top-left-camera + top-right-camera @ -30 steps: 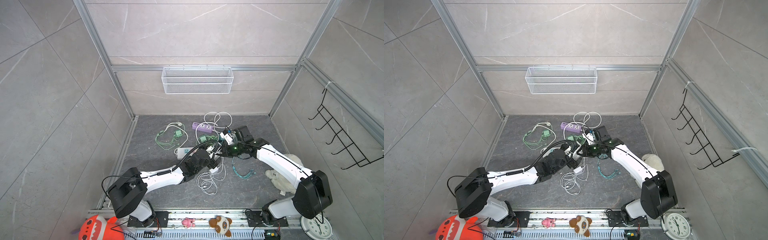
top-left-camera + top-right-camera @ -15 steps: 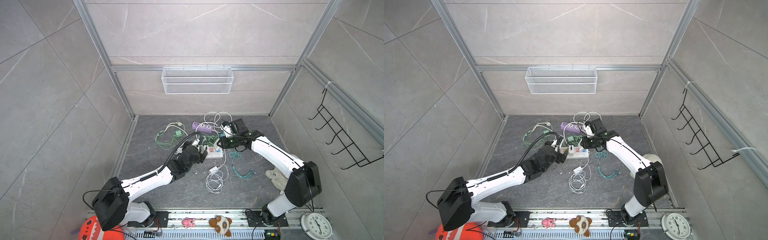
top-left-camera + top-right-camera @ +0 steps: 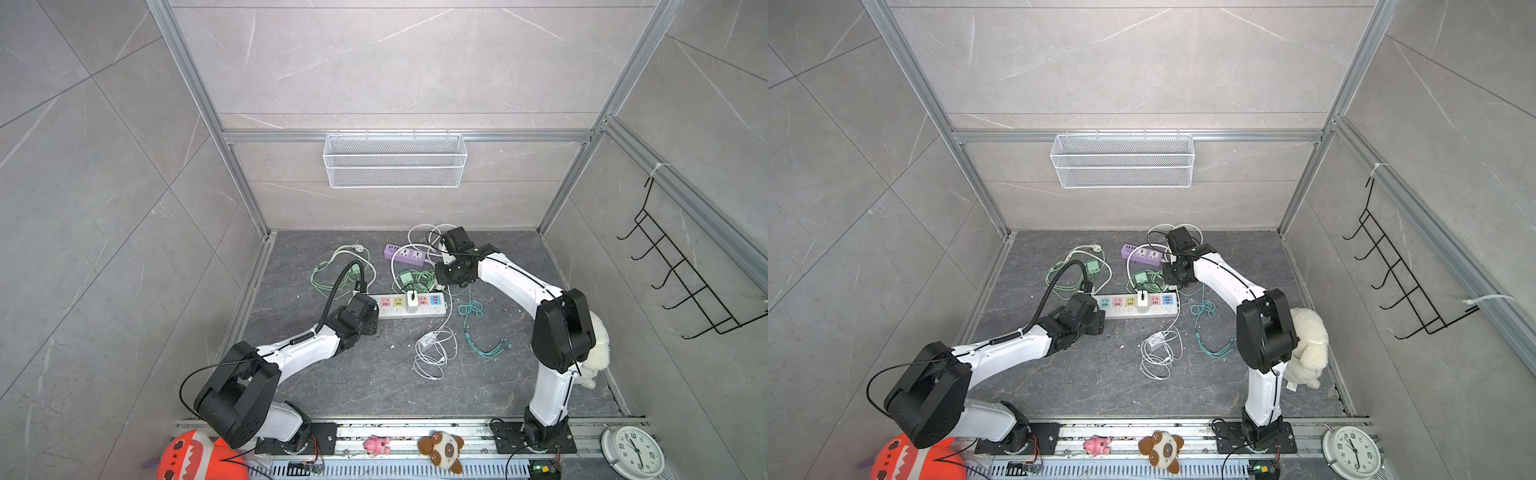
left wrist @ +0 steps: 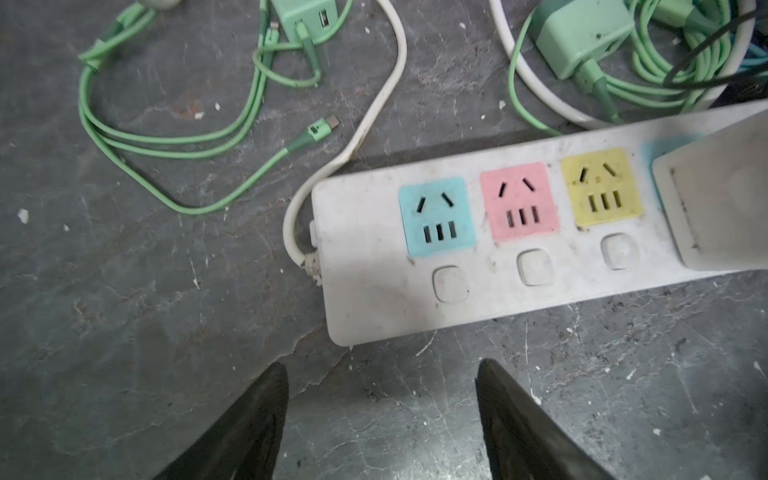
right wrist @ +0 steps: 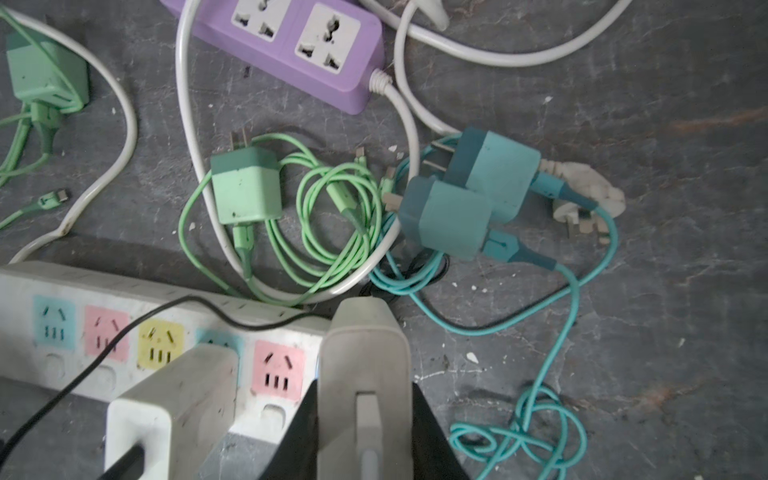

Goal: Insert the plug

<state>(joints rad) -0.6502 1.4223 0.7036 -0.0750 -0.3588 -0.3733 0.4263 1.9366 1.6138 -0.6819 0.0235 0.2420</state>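
Observation:
A white power strip (image 3: 390,312) (image 3: 1121,312) with coloured sockets lies mid-floor, and a white adapter (image 3: 412,301) (image 5: 174,395) is seated in it. My right gripper (image 5: 365,399) is shut on a second white plug (image 5: 361,353), held above the strip's right end (image 5: 25,282) beside a free pink socket (image 5: 277,370). In both top views that gripper sits under its wrist (image 3: 453,270) (image 3: 1177,270). My left gripper (image 4: 381,370) (image 3: 368,309) is open and empty over bare floor, just off the strip's left end (image 4: 365,291). Blue (image 4: 436,216), pink and yellow sockets there are free.
A purple strip (image 3: 405,254) (image 5: 291,45), green chargers (image 5: 245,187) and teal chargers (image 5: 453,216) with tangled cables lie behind the white strip. A white cable coil (image 3: 432,353) and teal cable (image 3: 478,332) lie in front. A white plush toy (image 3: 598,353) sits at the right wall.
My left gripper has slid left along the strip to its left end, its jaws narrowing. The right gripper has drawn back and down with the white plug, uncovering the seated adapter.

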